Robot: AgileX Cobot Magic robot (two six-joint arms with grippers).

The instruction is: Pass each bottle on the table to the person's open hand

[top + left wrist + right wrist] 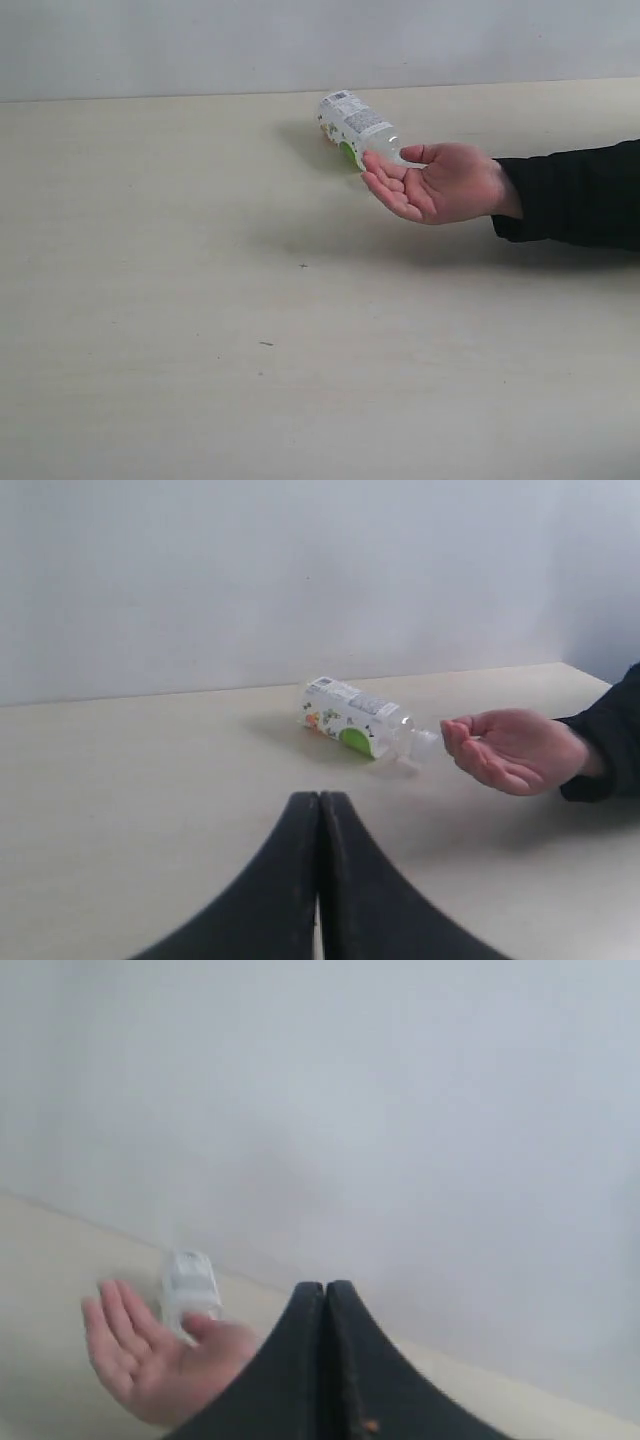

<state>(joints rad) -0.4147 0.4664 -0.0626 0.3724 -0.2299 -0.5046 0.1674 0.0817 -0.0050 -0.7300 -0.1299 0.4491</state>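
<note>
**One bottle down, palm waiting**

Frosted bottle (352, 125), a smooth cylinder with a green-white printed label, lies on its side on the pale wood-grain surface (180, 330). Its neck end points toward the person's hand (440, 185). The hand is palm-up with fingers cupped, likely offered to receive. Cap touching fingertips or not: cannot tell. Left end effector (320, 798) and right end effector (325, 1286): matte black fingers pressed together, empty, neither at the bottle.

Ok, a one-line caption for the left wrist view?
Shut left end effector facing a frosted bottle lying on the table near an open hand.
</note>
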